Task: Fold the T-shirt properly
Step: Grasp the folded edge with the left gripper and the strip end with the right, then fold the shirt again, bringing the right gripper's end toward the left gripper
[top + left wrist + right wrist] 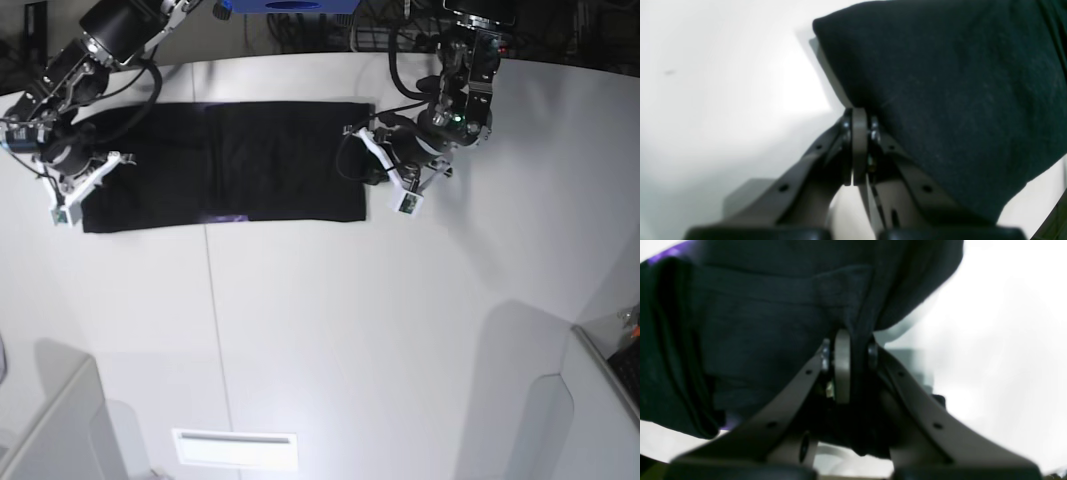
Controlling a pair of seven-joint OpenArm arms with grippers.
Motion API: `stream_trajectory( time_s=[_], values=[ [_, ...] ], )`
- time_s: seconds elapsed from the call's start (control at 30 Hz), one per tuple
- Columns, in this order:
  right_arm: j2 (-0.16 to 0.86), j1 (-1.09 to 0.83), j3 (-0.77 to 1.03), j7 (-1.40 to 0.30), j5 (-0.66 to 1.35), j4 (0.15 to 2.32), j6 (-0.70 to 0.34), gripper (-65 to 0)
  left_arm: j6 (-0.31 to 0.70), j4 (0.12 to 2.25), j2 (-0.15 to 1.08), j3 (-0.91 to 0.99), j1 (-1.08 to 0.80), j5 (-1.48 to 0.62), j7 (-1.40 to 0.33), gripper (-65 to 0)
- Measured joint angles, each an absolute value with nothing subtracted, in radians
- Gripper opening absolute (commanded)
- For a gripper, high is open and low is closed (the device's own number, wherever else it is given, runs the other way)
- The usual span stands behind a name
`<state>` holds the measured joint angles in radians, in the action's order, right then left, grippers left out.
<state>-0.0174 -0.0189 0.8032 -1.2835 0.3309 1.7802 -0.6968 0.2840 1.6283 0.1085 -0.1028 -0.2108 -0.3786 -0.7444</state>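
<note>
— Left gripper (860, 115): what is it doing?

— Its jaws are pressed together on the edge of the T-shirt (220, 165), with black cloth draping over the right finger in the left wrist view. In the base view it sits at the shirt's right end, near the corner.

— And the right gripper (848, 340)?

— Also clamped on the shirt. A pinch of dark fabric runs down between the 2 fingers (a sliver of purple shows at the top left and lower left of that view).

— Where does the shirt lie?

— On the white table (330, 330), folded into a long flat band along the far side, stretched between the 2 arms, 1 at each short end.
</note>
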Motion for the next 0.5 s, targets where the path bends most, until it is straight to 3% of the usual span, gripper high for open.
stream_trajectory(
  time_s=[0.23,0.5],
  values=[
    [-0.036,-0.096,0.698,-1.285,0.337,1.953,-0.697,-65.0,0.276,1.626,0.093,-0.157,-0.200,-0.373,-0.759,-65.0],
    [-0.059,-0.142,0.626,-1.287,0.337,1.993,-0.697,-65.0,0.273,1.622,0.073,-0.159,-0.194,-0.370,-0.767,-65.0]
  ],
)
